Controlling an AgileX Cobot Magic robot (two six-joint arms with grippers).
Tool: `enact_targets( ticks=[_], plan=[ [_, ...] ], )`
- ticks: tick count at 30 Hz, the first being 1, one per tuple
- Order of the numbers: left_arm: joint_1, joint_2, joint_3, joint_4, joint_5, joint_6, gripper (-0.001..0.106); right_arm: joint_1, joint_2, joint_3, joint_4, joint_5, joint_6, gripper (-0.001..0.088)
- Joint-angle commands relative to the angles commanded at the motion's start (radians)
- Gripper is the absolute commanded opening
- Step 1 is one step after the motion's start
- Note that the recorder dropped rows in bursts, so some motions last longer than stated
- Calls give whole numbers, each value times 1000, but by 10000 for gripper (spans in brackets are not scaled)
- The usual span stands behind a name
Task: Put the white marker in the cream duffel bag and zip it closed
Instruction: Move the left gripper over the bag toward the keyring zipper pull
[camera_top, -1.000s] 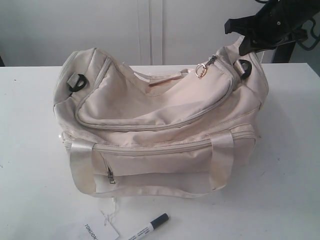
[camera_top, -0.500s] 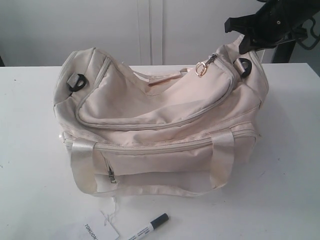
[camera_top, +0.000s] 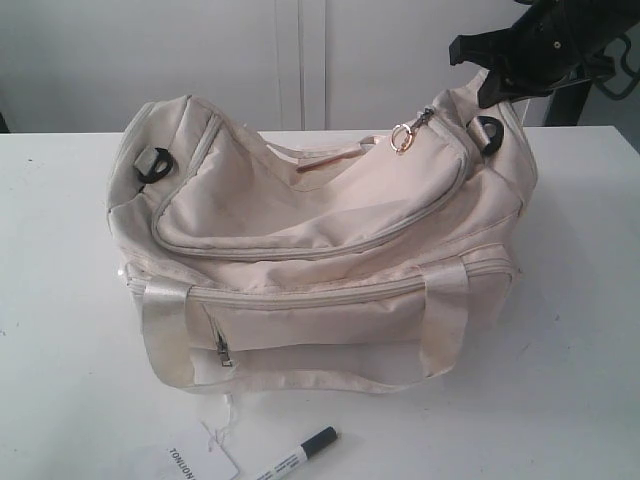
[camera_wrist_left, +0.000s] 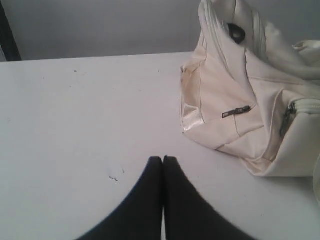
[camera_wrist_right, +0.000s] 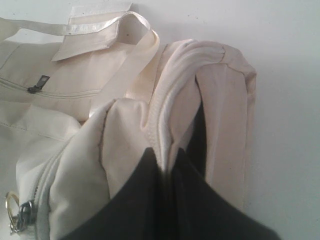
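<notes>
The cream duffel bag (camera_top: 320, 230) lies across the middle of the white table, and its gold ring pull (camera_top: 401, 140) hangs at the right end of the curved top zipper. My right gripper (camera_top: 495, 95) is at the bag's far right end, shut on a fold of the bag's fabric beside the zipper seam (camera_wrist_right: 164, 155). The white marker (camera_top: 300, 455) with its black cap lies on the table in front of the bag, near the front edge. My left gripper (camera_wrist_left: 163, 159) is shut and empty above bare table, off the bag's end (camera_wrist_left: 235, 100).
A white paper tag (camera_top: 205, 463) on a string lies next to the marker. Black D-rings sit at both ends of the bag (camera_top: 152, 166). A white wall stands behind the table (camera_top: 60, 300).
The bag's right end and ring pull have stayed still in my right gripper's pinch. The marker has not moved.
</notes>
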Motion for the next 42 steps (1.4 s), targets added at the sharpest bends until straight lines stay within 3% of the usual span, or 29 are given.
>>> enact_targets(
  ticks=[14, 20, 30, 38, 42],
  plan=[
    [0, 0, 0, 0, -90, -65, 0, 0, 0, 0, 0, 0, 0, 0],
    [0, 0, -8, 0, -54, -87, 0, 0, 0, 0, 0, 0, 0, 0],
    [0, 37, -155, 0, 140, -74, 0, 0, 0, 0, 0, 0, 0, 0],
    [0, 220, -282, 0, 204, -74, 0, 0, 0, 0, 0, 0, 0, 0],
    [0, 378, -405, 2, 270, -23, 0, 0, 0, 0, 0, 0, 0, 0]
  ],
)
